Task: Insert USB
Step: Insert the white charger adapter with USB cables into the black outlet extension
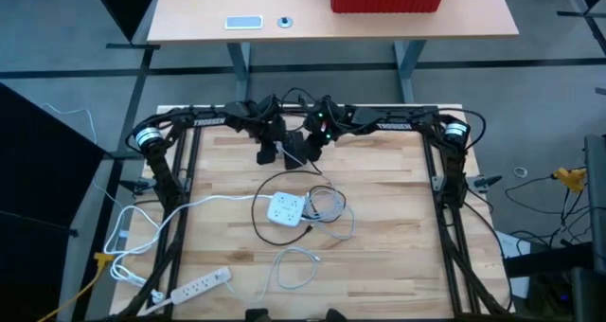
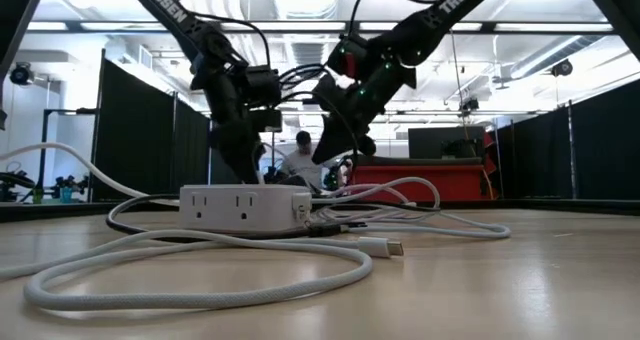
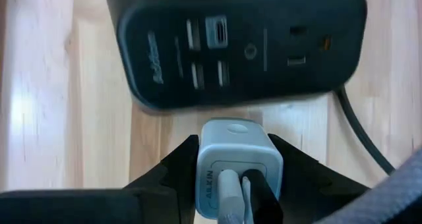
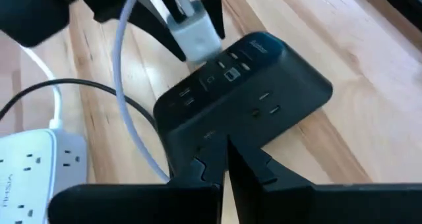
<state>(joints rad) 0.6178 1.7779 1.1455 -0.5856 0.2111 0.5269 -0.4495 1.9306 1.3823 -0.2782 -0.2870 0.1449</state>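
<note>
Standing by the table, I see both arms meeting at the upper middle of the wooden table [image 1: 379,218]. Left gripper [image 3: 231,184] is clenched on a small white USB charger [image 3: 240,159] with its cable [image 4: 128,92] plugged in, hanging just short of the black power hub [image 3: 237,46] and its row of USB ports. Right gripper [image 4: 227,165] is closed by the hub's edge, holding nothing. White power strip [image 1: 286,208] sits mid-table, another strip [image 1: 201,285] lower left.

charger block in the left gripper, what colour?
White charger, with a white cable plugged in. The left wrist view shows it best, clamped in the left gripper.
</note>
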